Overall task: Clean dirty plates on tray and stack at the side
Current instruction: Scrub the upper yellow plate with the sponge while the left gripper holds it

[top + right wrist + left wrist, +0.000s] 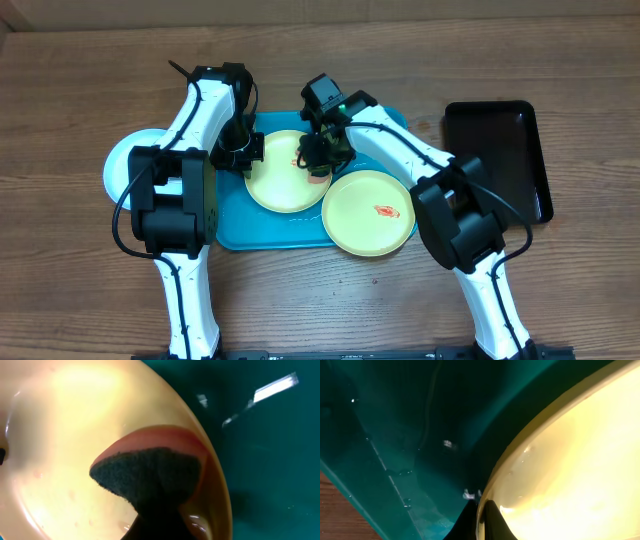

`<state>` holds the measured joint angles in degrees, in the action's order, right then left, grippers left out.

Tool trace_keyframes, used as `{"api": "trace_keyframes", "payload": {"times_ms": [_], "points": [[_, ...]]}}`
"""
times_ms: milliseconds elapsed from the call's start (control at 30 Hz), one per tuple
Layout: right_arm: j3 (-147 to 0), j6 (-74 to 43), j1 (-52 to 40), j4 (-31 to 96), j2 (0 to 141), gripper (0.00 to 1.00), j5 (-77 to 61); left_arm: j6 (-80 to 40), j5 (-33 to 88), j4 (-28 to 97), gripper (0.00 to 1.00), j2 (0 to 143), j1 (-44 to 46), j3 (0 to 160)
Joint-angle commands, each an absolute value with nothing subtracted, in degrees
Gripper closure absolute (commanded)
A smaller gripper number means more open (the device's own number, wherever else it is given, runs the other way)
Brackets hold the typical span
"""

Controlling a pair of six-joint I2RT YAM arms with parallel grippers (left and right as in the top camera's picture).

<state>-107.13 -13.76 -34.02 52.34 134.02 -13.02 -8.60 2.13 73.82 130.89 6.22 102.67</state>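
Lying nearest the robot, a yellow-green plate [355, 225] sat at the near right corner of the turquoise tray [232, 228], its edge passing over the tray's rim. A small red smear [385, 211] marked its middle. The tray itself rested on a brown wooden worktop [400, 50].

Farther in, a second plate [280, 185], also yellow-green, lay flat inside the tray near its centre. A red mark [303, 158] showed on its far right part.

Both arms met over this second plate. The left hand [240, 155] was pinching the plate's left rim; its wrist camera showed two dark fingertips [490, 522] pressed together on either side of that rim. The right hand [318, 165] was closed on a sponge [150, 475], pink-red with a dark scouring face. The pink-red side lay against the plate's inner surface, close to the rim.

To the left of the tray, a pale blue plate [120, 165] lay on the worktop, partly hidden under the left arm [195, 110]. To the right, apart from the turquoise tray, lay a smaller black tray [497, 160].
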Motion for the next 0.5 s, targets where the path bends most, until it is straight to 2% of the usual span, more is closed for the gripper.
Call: {"api": "trace_keyframes", "payload": {"times_ms": [0, 467], "points": [[-107.3, -15.3, -34.7, 51.8, 134.8, 0.96, -10.3, -9.4, 1.5, 72.3, 0.96, 131.2, 6.0, 101.3], [-107.3, -14.8, -39.1, 49.5, 137.8, 0.96, -20.5, -9.0, 5.9, 70.3, 0.96, 131.2, 6.0, 101.3]]}}
